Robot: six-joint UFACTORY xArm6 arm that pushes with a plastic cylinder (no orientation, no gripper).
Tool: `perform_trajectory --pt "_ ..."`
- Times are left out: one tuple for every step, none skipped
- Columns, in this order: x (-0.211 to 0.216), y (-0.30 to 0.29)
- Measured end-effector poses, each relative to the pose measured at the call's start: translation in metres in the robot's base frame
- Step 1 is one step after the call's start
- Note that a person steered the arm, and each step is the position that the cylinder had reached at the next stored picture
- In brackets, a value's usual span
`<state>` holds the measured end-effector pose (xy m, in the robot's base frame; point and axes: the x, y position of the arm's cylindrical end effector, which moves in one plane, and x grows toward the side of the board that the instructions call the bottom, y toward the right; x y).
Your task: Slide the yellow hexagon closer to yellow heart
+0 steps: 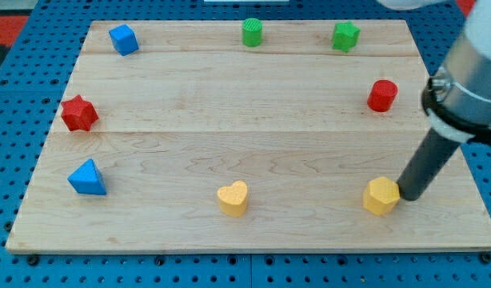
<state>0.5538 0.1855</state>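
bare board between yellow hexagon [381, 196] and yellow heart [233, 198], no obstacles

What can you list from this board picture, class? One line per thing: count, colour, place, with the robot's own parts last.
blue cube: one, blue, top left corner.
green cylinder: one, green, top middle.
green star: one, green, top right.
red cylinder: one, red, right side.
red star: one, red, left edge.
blue triangle: one, blue, bottom left.
yellow heart: one, yellow, bottom middle.
yellow hexagon: one, yellow, bottom right.
board: one, pale wood, centre.
my tip: one, dark, against the hexagon's right side.
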Motion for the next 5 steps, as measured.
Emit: perform_trajectory --pt "-0.006 -0.061" --pt "0.001 -0.074" --pt "0.021 -0.063" --pt "0.031 -0.127" --pt "0.028 -0.187"
